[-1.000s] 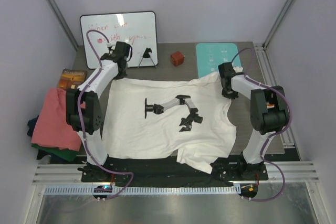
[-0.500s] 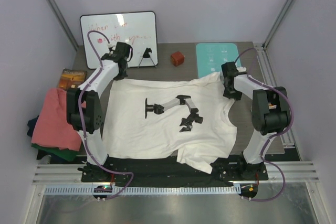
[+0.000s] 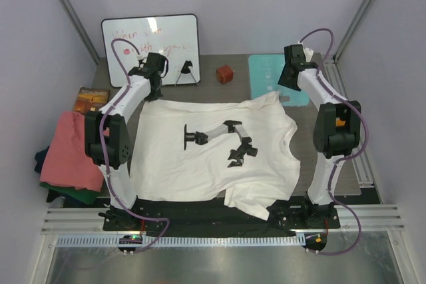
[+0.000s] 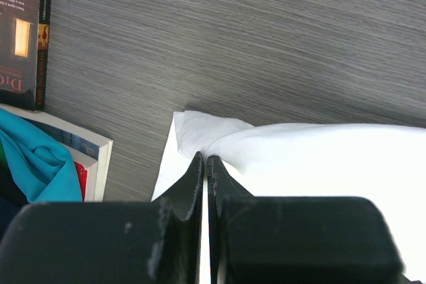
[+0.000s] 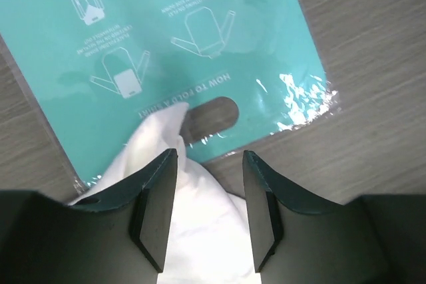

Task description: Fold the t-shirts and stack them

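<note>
Right hand [image 5: 210,156]: I have just let go; the jaws now stand wide, lifted clear over the teal mat [image 5: 133,31] at far right.
White t-shirt [image 3: 200,164]: lies spread across the middle of the bench [image 4: 266,31], its freed sleeve tip overlapping the mat's edge.
Left hand [image 4: 205,159]: pinched shut on the shirt's far-left corner.
Meaning: spreading looks about finished and no fold is made yet; the salmon-pink shirt [image 3: 66,151] and the darker ones wait at left.
</note>
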Robot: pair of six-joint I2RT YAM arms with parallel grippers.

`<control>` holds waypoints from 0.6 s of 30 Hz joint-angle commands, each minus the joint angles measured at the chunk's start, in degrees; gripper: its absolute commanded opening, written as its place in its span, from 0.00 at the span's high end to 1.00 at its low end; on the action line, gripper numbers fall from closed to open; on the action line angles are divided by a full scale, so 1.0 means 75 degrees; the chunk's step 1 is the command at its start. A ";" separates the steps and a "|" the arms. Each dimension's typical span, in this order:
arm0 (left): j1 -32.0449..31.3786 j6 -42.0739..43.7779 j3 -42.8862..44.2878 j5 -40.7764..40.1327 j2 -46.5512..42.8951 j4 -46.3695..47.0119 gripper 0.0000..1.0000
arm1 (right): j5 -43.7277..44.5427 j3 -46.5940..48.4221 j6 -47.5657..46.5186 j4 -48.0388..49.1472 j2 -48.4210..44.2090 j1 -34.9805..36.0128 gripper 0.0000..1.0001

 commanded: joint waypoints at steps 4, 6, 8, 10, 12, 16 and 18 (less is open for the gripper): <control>0.0057 -0.0084 0.0336 -0.0052 0.0081 -0.0068 1.00 | -0.0594 0.2302 0.0228 -0.1368 0.1550 0.0029 0.50; 0.0057 -0.0084 0.0337 -0.0099 0.0070 -0.0080 1.00 | -0.0710 0.2291 0.0217 -0.1322 0.1598 0.0029 0.50; 0.0057 -0.0095 0.0337 -0.0123 0.0035 -0.0080 1.00 | -0.0769 0.2174 0.0228 -0.1204 0.1621 0.0029 0.50; 0.0057 -0.0095 0.0290 -0.0111 0.0011 -0.0057 1.00 | -0.0816 0.2115 0.0229 -0.1181 0.1633 0.0041 0.50; 0.0057 -0.0072 0.0301 -0.0099 0.0023 -0.0057 1.00 | -0.0886 0.2068 0.0252 -0.1181 0.1680 0.0041 0.50; 0.0057 -0.0072 0.0301 -0.0076 0.0035 -0.0057 1.00 | -0.1201 0.2114 0.0369 -0.1204 0.1902 0.0041 0.50; 0.0057 -0.0083 0.0290 -0.0076 0.0011 -0.0092 1.00 | -0.1285 0.2103 0.0416 -0.1204 0.2019 0.0041 0.50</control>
